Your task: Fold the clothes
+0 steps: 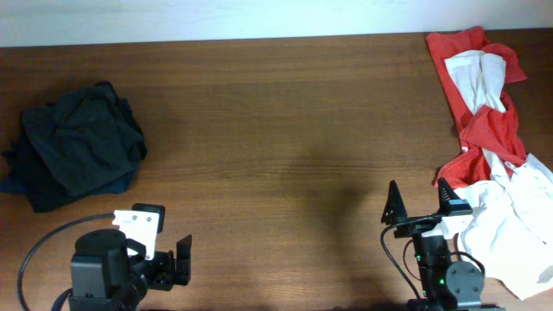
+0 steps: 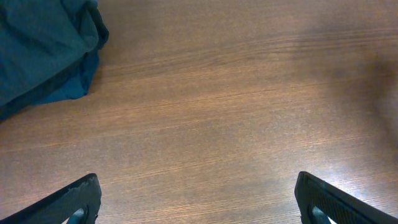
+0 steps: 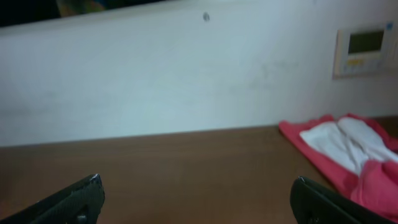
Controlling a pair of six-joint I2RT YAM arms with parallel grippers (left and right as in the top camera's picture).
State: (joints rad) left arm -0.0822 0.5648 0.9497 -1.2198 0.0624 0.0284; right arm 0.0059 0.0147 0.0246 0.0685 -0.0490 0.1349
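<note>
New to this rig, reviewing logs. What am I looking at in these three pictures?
Two robot arms sit at a wooden table, meant to fold clothes. The top picture looks down from above: the left gripper and right gripper are at the near edge, both open and holding nothing. The other two pictures come from cameras on each wrist; the dark tips at the bottom corners are each gripper's own fingers. A dark pile of clothes lies at the left. At the right lie a red garment and a white garment.

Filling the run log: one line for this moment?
left gripper open, empty | right gripper open, empty | dark clothes left | red and white clothes right, unfolded
</note>
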